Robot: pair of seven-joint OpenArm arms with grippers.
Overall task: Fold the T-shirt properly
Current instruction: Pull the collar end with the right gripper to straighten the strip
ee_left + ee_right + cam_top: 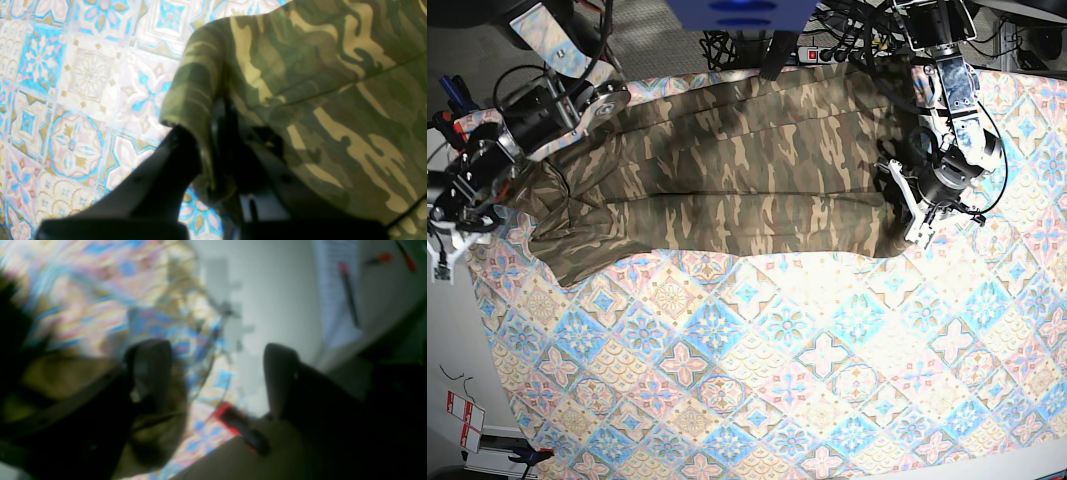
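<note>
The camouflage T-shirt [727,180] lies spread in a long band across the far part of the table. My left gripper [914,222] is at the shirt's right end. In the left wrist view this gripper [206,136] is shut on a folded edge of the T-shirt [317,83], which drapes over the black fingers [173,156]. My right gripper [449,235] is at the shirt's left end, over the table's edge. The blurred right wrist view shows that gripper [215,373] open with nothing between its fingers [150,370]. Shirt fabric [66,380] lies beside and under the left one.
A pastel tile-patterned cloth [777,360] covers the table. Past the table's left edge are grey floor [267,300], a red and black object [238,426] and a red-white tag [462,420]. Cables and a power strip [812,50] lie behind the shirt.
</note>
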